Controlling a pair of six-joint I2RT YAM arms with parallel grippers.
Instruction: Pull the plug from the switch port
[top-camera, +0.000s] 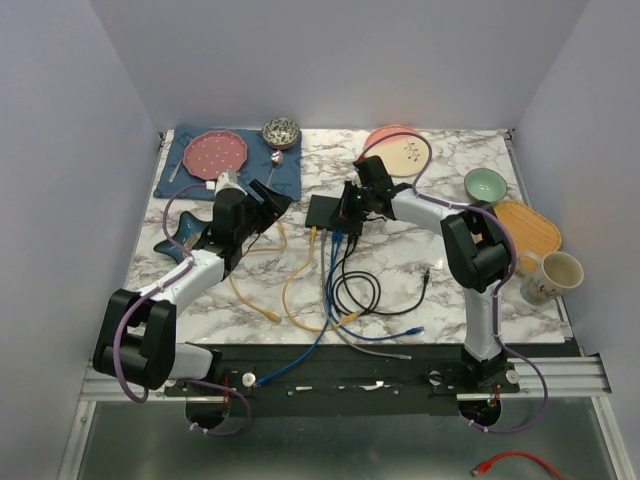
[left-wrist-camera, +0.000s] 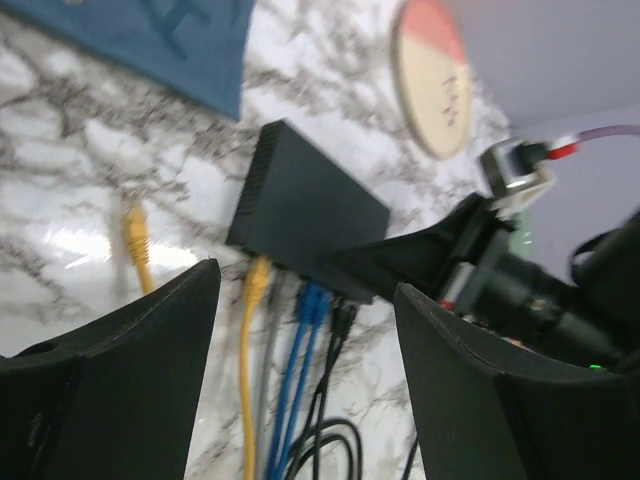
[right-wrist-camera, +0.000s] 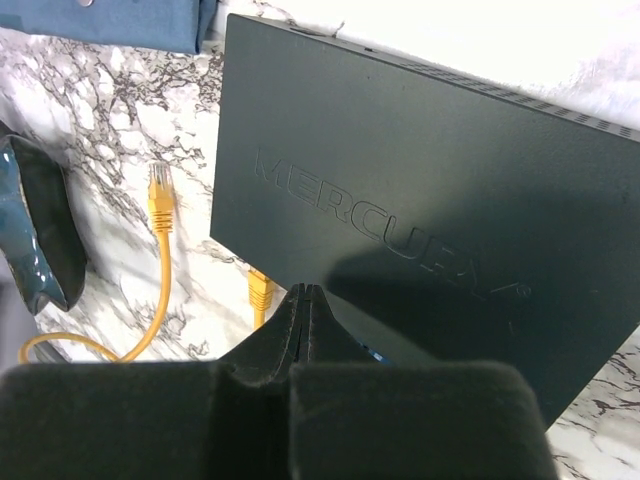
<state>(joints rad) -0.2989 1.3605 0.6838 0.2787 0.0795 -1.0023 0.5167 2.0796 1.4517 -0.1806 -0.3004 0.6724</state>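
Note:
The switch (top-camera: 326, 209) is a flat black box at the table's middle, also in the left wrist view (left-wrist-camera: 310, 205) and the right wrist view (right-wrist-camera: 420, 200). Yellow (left-wrist-camera: 257, 282), grey, two blue (left-wrist-camera: 312, 300) and black plugs sit in its near edge. My right gripper (top-camera: 349, 207) is shut, its tips (right-wrist-camera: 309, 292) down on the switch's top near the socket edge, beside the yellow plug (right-wrist-camera: 260, 290). My left gripper (top-camera: 272, 196) is open and empty, left of the switch. Its fingers (left-wrist-camera: 130, 370) frame the plugs from a distance.
A loose yellow plug (right-wrist-camera: 160, 190) lies left of the switch. Cables loop across the near table (top-camera: 350, 290). A blue mat with a pink plate (top-camera: 217, 153), a round plate (top-camera: 395, 148), a green bowl (top-camera: 485, 184), a wooden tray (top-camera: 528, 228), a mug (top-camera: 550, 275) and a blue dish (top-camera: 183, 238) surround the area.

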